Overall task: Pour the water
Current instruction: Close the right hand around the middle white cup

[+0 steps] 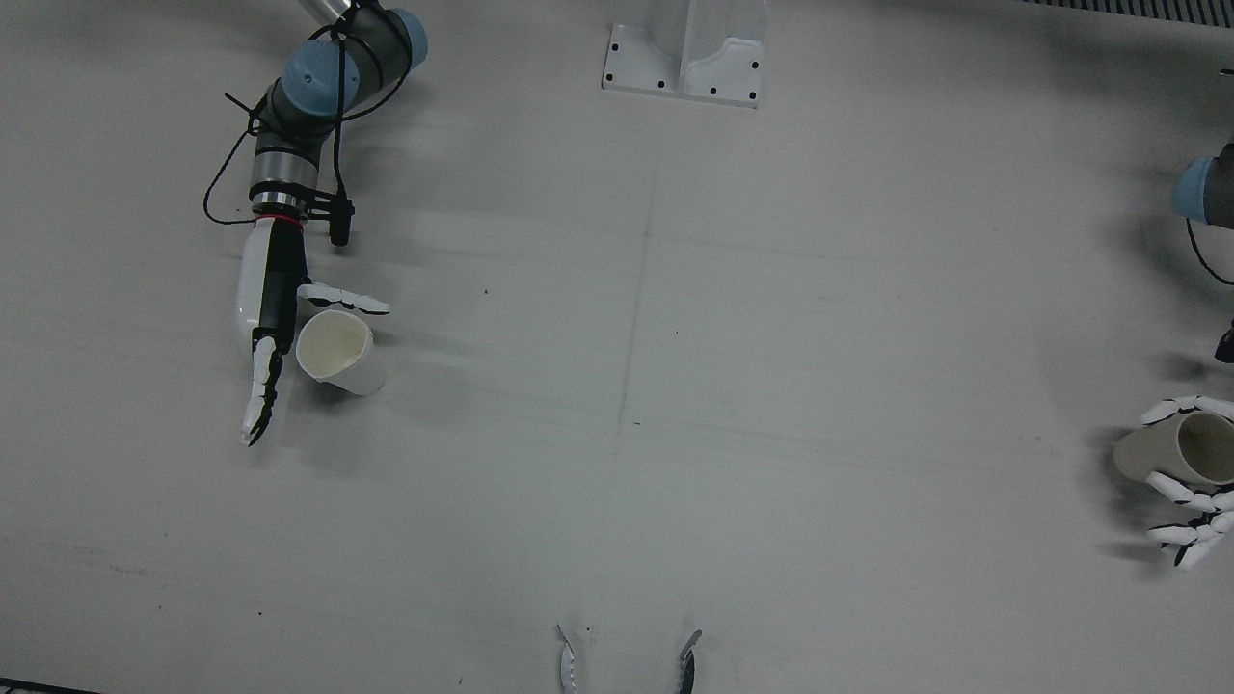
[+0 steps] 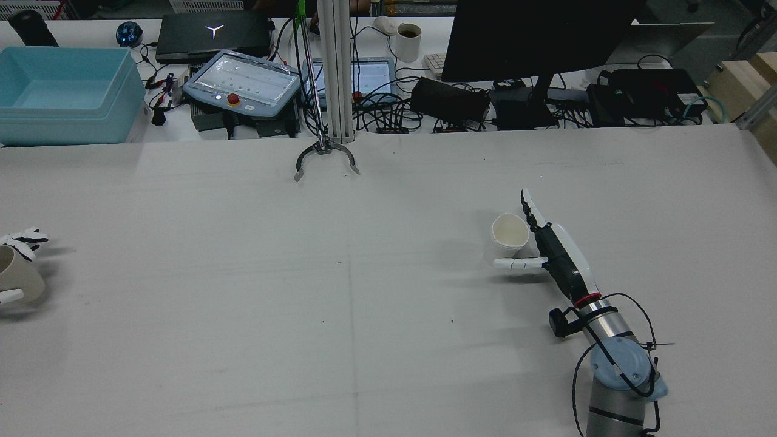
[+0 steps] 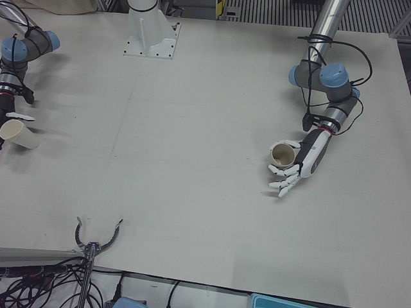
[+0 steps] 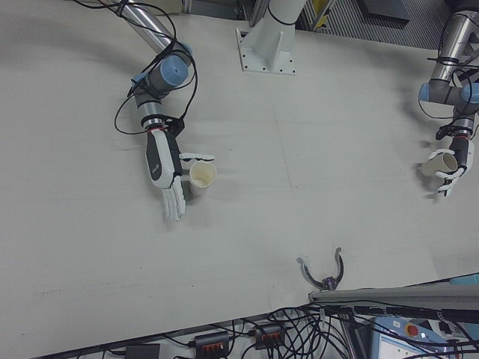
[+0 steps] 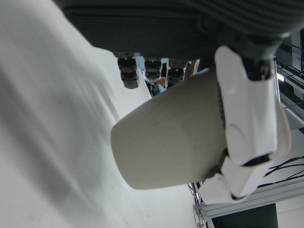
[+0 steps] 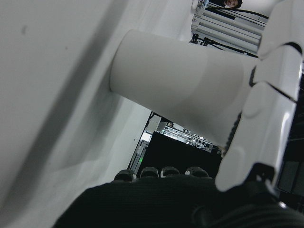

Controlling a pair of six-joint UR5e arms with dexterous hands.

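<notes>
Filling the left hand view, a beige paper cup [image 5: 175, 137] sat in the left robot hand [image 3: 302, 163], whose curled fingers [image 5: 247, 114] closed round its wall, near one edge of the grey tabletop [image 1: 675, 386]. Across it, a white paper cup [image 1: 335, 352] stood against the palm of the right robot hand [image 1: 275, 328], fingers extended; whether it was gripped could not be told.

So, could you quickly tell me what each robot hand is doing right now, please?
Left robot hand: shut on a paper cup.
Right robot hand: open, fingers straight, beside the other cup.
</notes>
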